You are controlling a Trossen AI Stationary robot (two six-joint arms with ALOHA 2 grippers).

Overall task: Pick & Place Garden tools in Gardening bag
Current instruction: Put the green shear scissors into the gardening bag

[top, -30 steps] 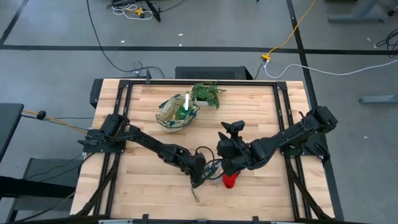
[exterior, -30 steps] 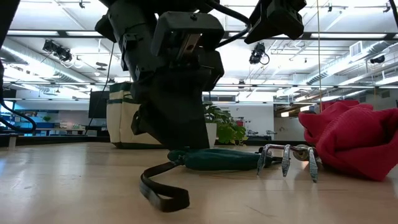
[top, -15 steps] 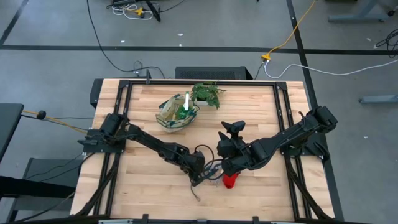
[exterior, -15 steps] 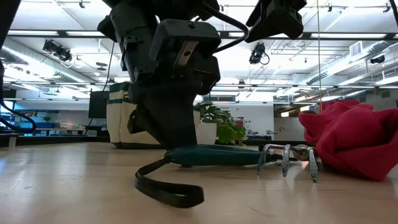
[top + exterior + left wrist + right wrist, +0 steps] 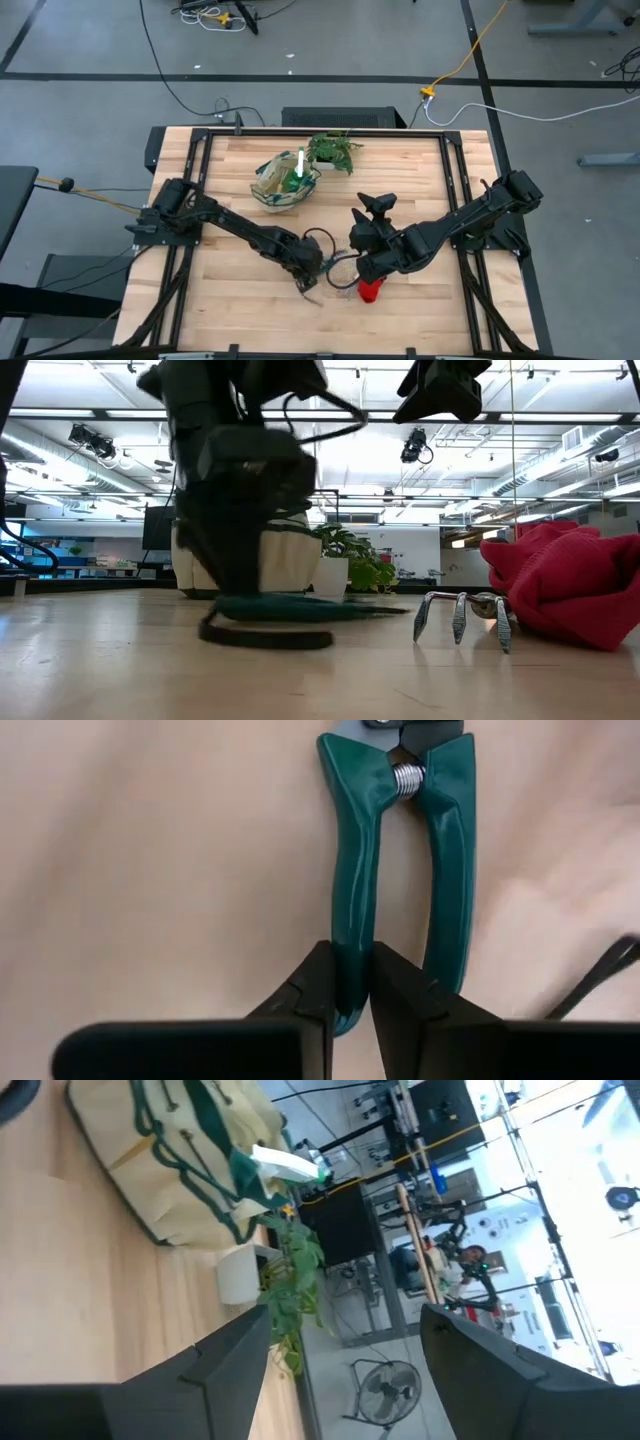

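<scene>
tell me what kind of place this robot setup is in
Probably a robotics lab or open workshop. The wooden table stands on a bare grey floor crossed by loose cables, and behind it the low view shows a wide hall with ceiling strip lights and exposed ducts.

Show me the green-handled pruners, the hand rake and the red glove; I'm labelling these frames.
green-handled pruners (image 5: 347, 870): left wrist view, on one green handle.
hand rake (image 5: 460, 615): low view, on its metal tines.
red glove (image 5: 560, 585): low view, on the bunched red fabric.
</scene>
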